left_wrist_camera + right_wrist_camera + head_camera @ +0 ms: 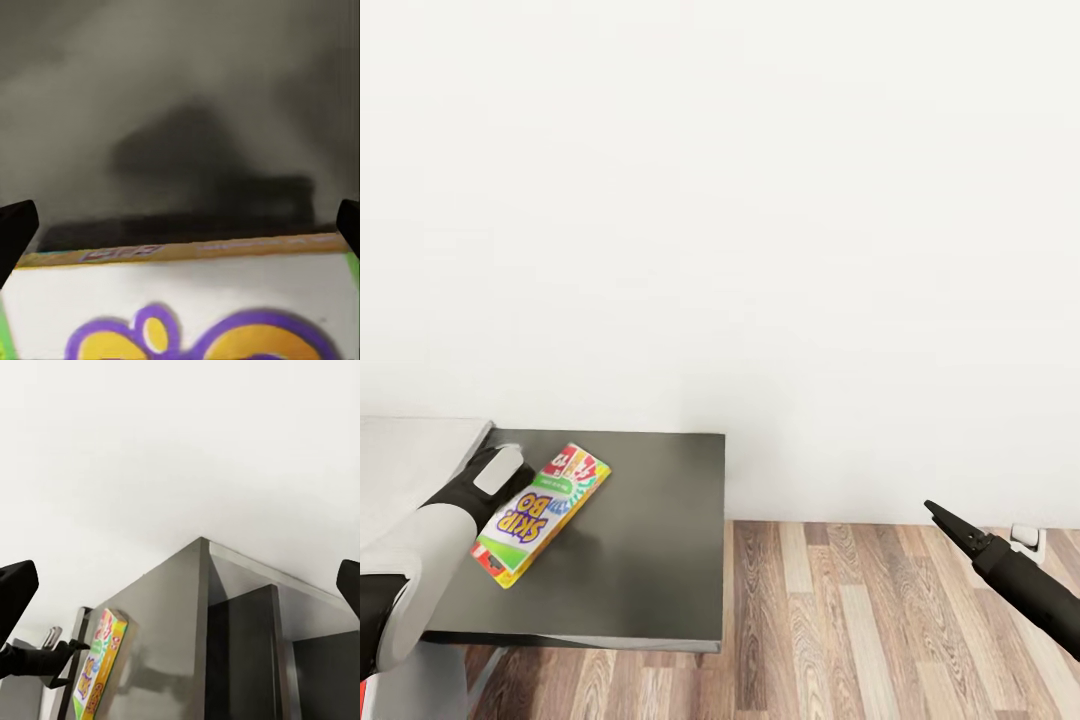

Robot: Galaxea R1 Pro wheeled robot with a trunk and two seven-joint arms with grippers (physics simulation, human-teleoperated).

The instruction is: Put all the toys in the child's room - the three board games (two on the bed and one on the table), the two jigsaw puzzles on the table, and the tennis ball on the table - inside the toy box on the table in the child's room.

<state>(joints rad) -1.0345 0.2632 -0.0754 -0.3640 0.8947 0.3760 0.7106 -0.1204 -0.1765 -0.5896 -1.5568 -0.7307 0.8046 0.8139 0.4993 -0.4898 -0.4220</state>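
Green-yellow-red SKIP-BO game (540,513) flat on dark table wing (650,560), left gripper (510,470) jaws spread astride it; right gripper (950,523) jaws spread.

bench dark wing (650,540): smooth, matt grey, faint sheen | SKIP-BO box (542,512): glossy printed card | floor (860,630): wood planks, satin | wall (760,200): plain matt white

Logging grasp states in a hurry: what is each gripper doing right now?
Left gripper: open, fingers on either side of the SKIP-BO board game, not clamped on it.
Right gripper: open, holding nothing, over the wooden floor.
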